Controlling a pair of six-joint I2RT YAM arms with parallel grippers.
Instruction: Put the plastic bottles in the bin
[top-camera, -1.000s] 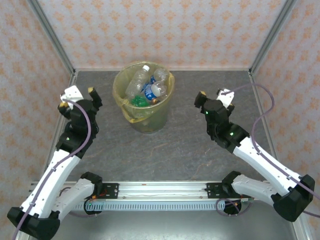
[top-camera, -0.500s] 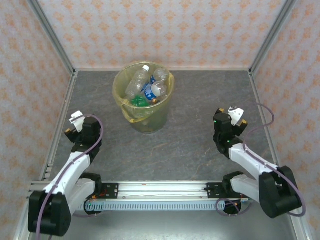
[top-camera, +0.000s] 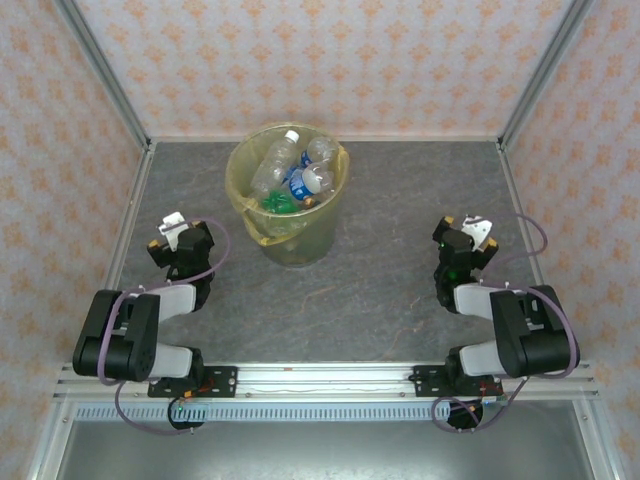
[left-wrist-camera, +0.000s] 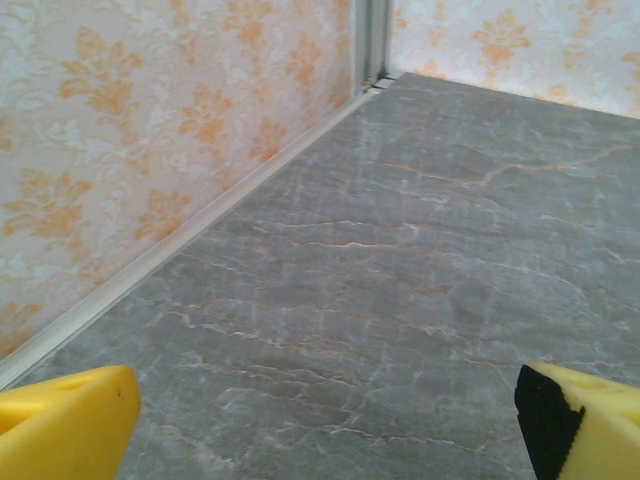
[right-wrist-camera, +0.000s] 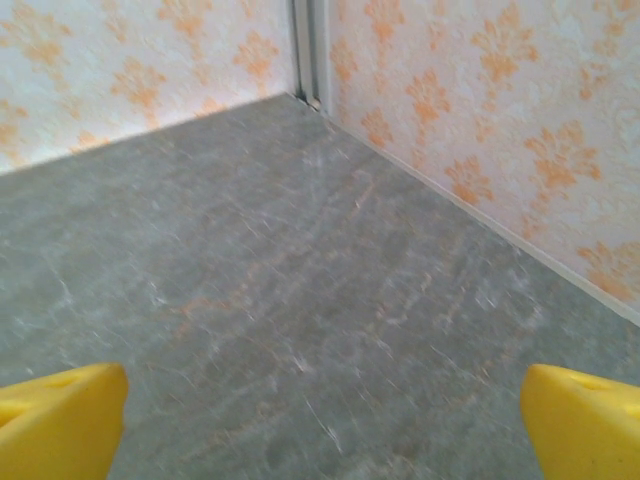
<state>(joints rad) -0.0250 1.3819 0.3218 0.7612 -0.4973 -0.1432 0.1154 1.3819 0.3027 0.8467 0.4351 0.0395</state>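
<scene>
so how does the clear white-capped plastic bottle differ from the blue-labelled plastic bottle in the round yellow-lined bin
The clear white-capped plastic bottle has a bare see-through body; the blue-labelled plastic bottle wears a dark blue wrap. The white-capped one lies toward the far rim, cap pointing that way; the blue-labelled one sits nearer the middle. Both lie on top inside the round yellow-lined bin.

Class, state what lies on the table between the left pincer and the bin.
In the top external view, the stretch of table between the left pincer and the bin is bare.
</scene>
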